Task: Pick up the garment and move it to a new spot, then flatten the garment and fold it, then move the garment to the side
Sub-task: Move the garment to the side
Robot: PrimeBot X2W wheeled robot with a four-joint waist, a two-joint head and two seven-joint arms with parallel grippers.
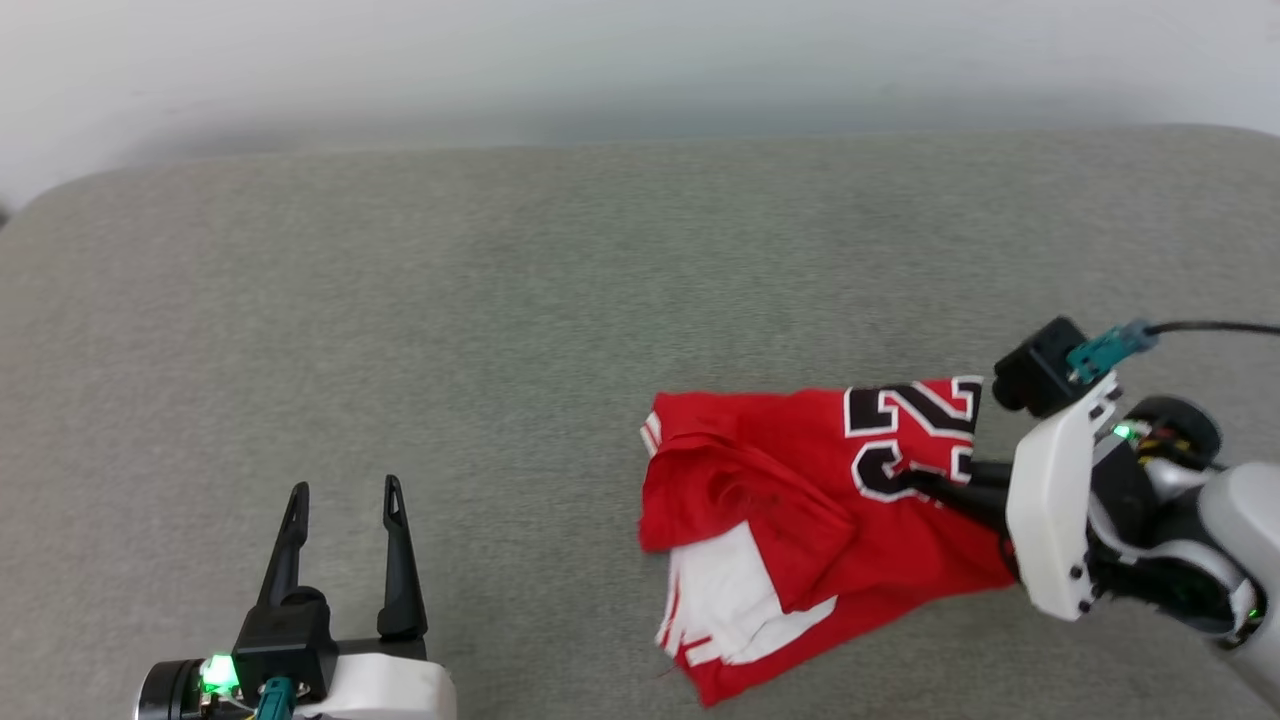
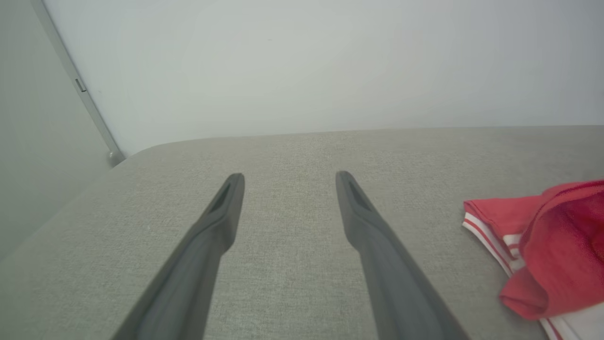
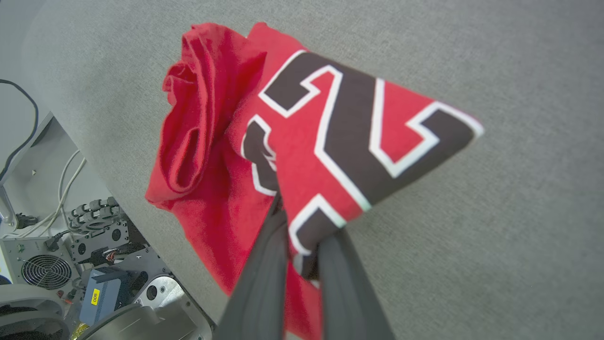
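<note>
on the grey cushion, my right gripper pinches the garment by its printed number; soft and light, it should drape. my left gripper stands wide open.

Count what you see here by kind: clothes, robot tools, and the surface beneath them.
garment: 1
tools: 2 (left tool, open; right tool, shut on the garment)
grey surface: 1
Total: 4
</note>
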